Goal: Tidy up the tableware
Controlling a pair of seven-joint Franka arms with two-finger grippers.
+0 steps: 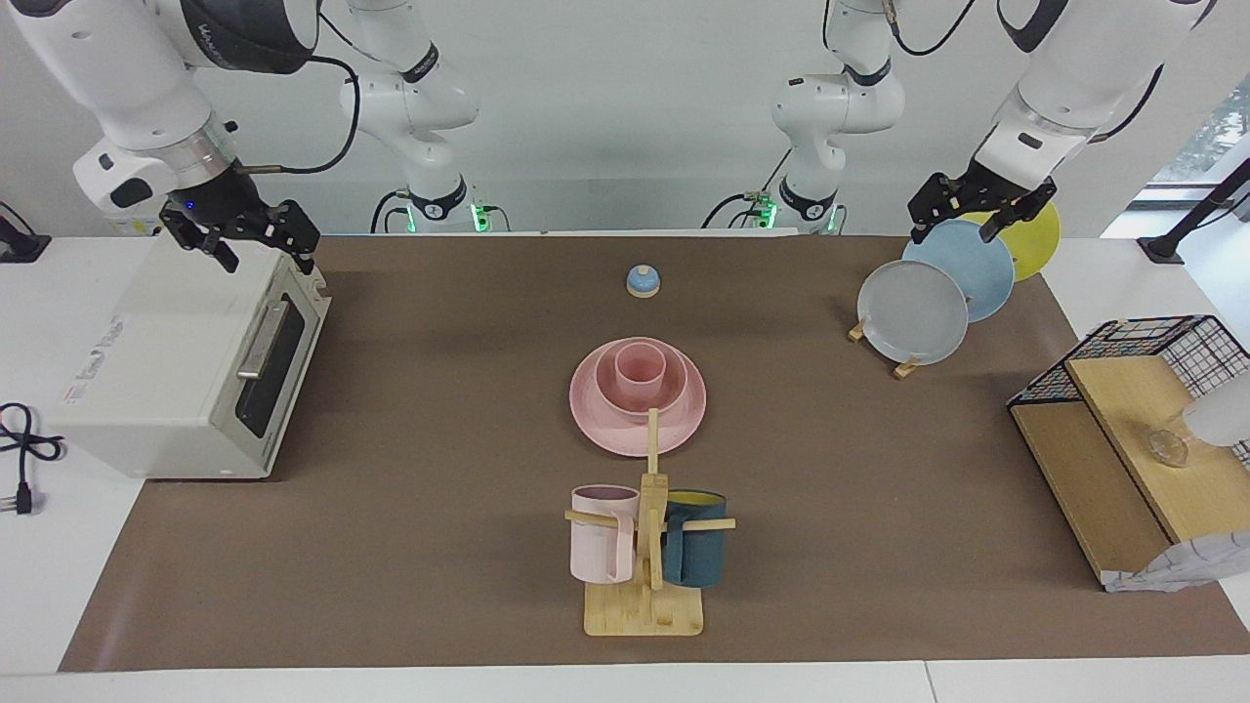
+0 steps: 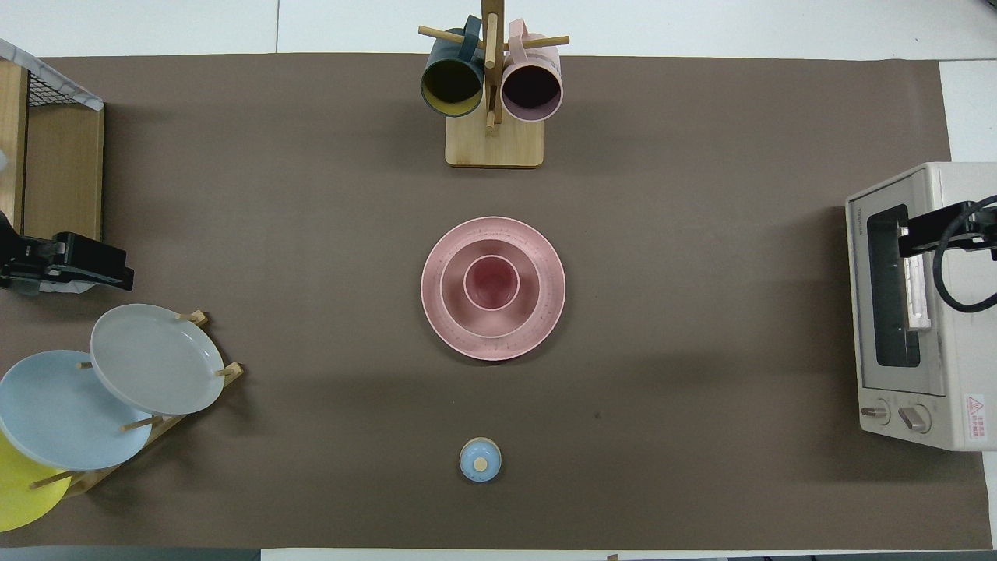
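Currently, with the pink plate (image 1: pixel 596 430) at table centre carrying the pink bowl (image 1: pixel 674 391) and, nested inside it, the pink cup (image 1: pixel 640 366), at 12 o'clock from the bell (image 2: pixel 480 460) overhead, keep the spread-fingered right gripper (image 1: pixel 262 250) above the toaster oven (image 1: pixel 186 381) and the spread-fingered left gripper (image 1: pixel 962 217) above the bare table beside the plate rack clear of the stack unless the nesting needs correction.
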